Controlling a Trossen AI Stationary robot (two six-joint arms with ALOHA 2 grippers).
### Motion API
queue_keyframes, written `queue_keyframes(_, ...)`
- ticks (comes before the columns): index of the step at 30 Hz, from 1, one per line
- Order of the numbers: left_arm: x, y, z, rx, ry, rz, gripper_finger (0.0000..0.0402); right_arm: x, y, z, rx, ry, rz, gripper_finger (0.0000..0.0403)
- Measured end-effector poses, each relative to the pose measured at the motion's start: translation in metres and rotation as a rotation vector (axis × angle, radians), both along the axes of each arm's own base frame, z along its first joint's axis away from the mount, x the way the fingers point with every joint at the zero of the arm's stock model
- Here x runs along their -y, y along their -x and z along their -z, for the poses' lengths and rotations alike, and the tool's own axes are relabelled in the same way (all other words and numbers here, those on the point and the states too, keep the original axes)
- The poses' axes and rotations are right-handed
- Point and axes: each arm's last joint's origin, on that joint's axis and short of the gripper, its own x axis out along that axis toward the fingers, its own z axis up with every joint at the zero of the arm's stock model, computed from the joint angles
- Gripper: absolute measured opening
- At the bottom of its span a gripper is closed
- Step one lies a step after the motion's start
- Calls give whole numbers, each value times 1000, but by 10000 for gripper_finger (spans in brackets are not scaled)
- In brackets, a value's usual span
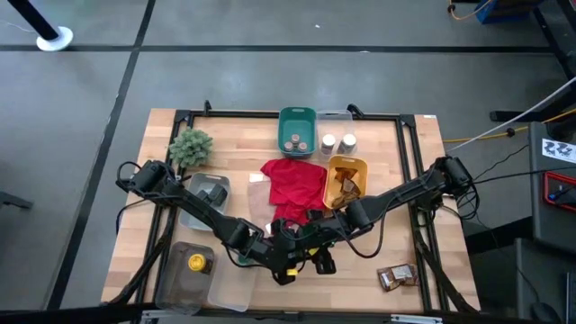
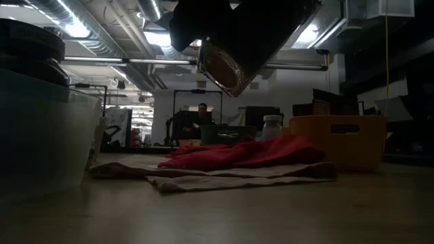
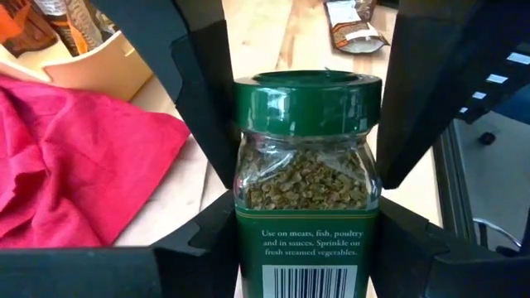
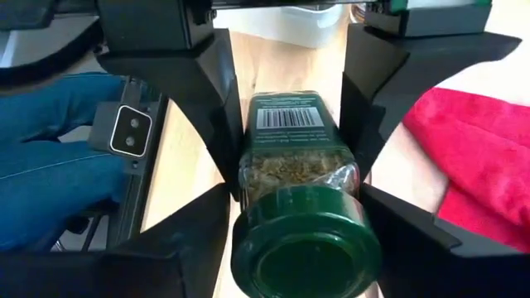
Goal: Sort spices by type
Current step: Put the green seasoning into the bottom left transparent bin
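Both grippers meet near the table's [image 1: 162,126] front edge, beside the red cloth [image 1: 292,184]. The left gripper [image 3: 300,178] clasps the green-lidded jar [image 3: 306,199]; whether the right gripper [image 4: 290,178], its fingers around the same jar, grips it cannot be told.

My low view is dim and backlit by ceiling strip lights [image 2: 74,28], leaving the counter [image 2: 271,210] murky. Both wrist views are bright and sharp up close; the overhead is evenly lit.

green-lid jar [image 3: 306,190]: 1 | white-lid jars [image 1: 337,142]: 2 | yellow-lid jar [image 1: 196,263]: 1 | red cloth [image 1: 292,184]: 1 | plant [image 1: 191,146]: 1
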Motion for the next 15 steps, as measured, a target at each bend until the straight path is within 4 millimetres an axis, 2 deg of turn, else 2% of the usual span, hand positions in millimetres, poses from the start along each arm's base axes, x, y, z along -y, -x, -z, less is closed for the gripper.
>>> queue_keyframes(4,3,2,-2,6,-1,10,182,2,4,-5,-3,10,-20,250)
queue_keyframes(9,8,13,-22,44,10,11,182,10,19,-33,78,44,-12,251)
queue_keyframes(15,23,39,-51,125,19,-32,182,24,43,-67,179,108,68,252)
